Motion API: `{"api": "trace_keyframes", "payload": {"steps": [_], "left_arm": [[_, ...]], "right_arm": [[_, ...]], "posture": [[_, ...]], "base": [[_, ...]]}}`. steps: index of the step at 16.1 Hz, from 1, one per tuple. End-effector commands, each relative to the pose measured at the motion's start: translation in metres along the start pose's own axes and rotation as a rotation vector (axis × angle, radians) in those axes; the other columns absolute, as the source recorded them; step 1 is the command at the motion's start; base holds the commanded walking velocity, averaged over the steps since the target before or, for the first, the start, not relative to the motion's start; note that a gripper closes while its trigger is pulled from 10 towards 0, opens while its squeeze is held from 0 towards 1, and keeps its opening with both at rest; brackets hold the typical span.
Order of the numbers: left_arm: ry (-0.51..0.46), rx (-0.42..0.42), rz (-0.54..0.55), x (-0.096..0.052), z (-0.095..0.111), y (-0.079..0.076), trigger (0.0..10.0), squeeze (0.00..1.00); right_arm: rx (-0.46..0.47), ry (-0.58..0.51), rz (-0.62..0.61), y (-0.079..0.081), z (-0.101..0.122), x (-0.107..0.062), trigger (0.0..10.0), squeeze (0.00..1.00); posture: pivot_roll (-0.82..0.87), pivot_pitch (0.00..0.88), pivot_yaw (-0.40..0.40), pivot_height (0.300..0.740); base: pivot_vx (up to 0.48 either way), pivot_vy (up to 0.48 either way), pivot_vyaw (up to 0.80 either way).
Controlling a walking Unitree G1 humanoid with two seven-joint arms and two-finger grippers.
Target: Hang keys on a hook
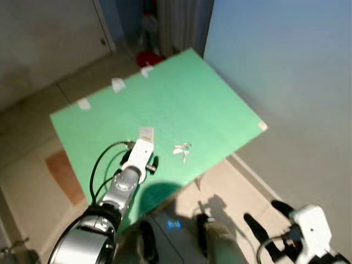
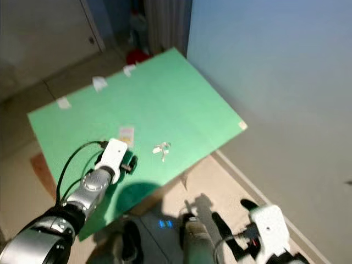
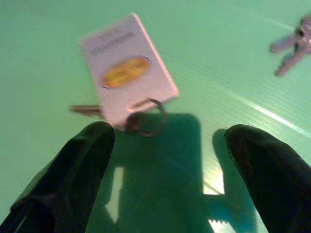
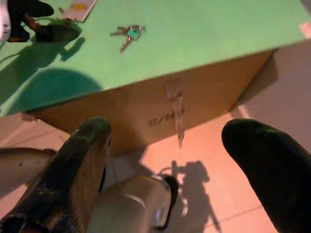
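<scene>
A smooth, matte green board (image 1: 181, 99) filled the middle of the head view, resting on a brown cardboard box (image 4: 194, 111) over a pale tiled floor (image 1: 33, 137). Near the frame's centre, on the board, lay a small bunch of metal keys (image 1: 182, 149), its blades fanned toward the lower left. Just left of it lay a flat, white rectangular tag (image 1: 146, 133) with a yellow oval, joined to a thin metal ring (image 3: 146, 116) and a single key (image 3: 85, 110) lying across the tag's lower end. The left end effector (image 3: 165, 160) hovered right at that ring, its two rounded black fingers (image 3: 82, 165) spread wide and holding nothing. The right end effector (image 4: 180, 160) hung low at the lower right, off the board, its fingers also spread apart. Three bits of white tape (image 1: 117, 84) marked the board's upper-left edge.
</scene>
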State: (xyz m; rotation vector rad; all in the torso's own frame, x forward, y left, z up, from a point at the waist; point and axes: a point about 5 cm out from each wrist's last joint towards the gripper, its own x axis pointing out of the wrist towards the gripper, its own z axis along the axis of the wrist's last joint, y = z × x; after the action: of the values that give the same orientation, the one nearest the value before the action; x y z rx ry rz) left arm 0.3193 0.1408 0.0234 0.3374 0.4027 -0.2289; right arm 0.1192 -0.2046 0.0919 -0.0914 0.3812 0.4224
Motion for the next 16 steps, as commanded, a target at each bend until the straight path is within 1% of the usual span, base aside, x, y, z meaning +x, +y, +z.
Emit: {"api": "trace_keyframes", "payload": {"steps": [1, 3, 5, 6, 9, 12, 15, 16], "left_arm": [[0.022, -0.008, 0.008, -0.001, -0.006, -0.001, 10.0, 0.00], [0.021, 0.005, 0.063, -0.003, -0.009, 0.006, 10.0, 0.00], [-0.002, 0.047, 0.088, -0.002, -0.005, 0.010, 10.0, 0.00], [0.003, 0.057, 0.097, -0.002, -0.005, 0.013, 10.0, 0.00], [0.006, 0.049, 0.100, -0.001, -0.004, 0.020, 10.0, 0.00], [-0.007, 0.036, 0.088, 0.002, 0.004, 0.023, 10.0, 0.00], [0.022, -0.072, 0.043, 0.002, 0.002, 0.019, 10.0, 0.00], [0.058, -0.158, -0.017, 0.002, -0.004, 0.007, 10.0, 0.00]], "right_arm": [[0.020, 0.018, 0.022, 0.003, 0.000, -0.004, 10.0, 0.00], [0.028, 0.040, 0.031, 0.004, 0.000, -0.010, 10.0, 0.00], [0.047, 0.072, 0.041, 0.005, 0.000, -0.016, 10.0, 0.00], [0.058, 0.093, 0.048, 0.007, -0.003, -0.019, 10.0, 0.00], [0.074, 0.114, 0.048, 0.011, -0.006, -0.022, 10.0, 0.00], [0.085, 0.130, 0.043, 0.014, -0.009, -0.024, 10.0, 0.00], [0.094, 0.144, 0.041, 0.017, -0.011, -0.026, 10.0, 0.00], [0.098, 0.150, 0.040, 0.018, -0.013, -0.027, 10.0, 0.00]], "posture": [[-0.53, 0.382, 0.012, 0.740], [-0.54, 0.390, -0.001, 0.740], [-0.54, 0.396, -0.009, 0.740], [-0.54, 0.396, -0.009, 0.740], [-0.54, 0.402, -0.006, 0.740], [-0.55, 0.406, 0.003, 0.740], [-0.55, 0.404, 0.012, 0.740], [-0.54, 0.404, 0.014, 0.740]], "base": [[0.000, 0.000, 0.00], [0.000, 0.000, 0.00], [0.000, 0.000, 0.00], [0.000, 0.000, 0.00], [0.000, 0.000, 0.00], [0.000, 0.000, 0.00], [0.000, 0.000, 0.00], [0.000, 0.000, 0.00]]}}
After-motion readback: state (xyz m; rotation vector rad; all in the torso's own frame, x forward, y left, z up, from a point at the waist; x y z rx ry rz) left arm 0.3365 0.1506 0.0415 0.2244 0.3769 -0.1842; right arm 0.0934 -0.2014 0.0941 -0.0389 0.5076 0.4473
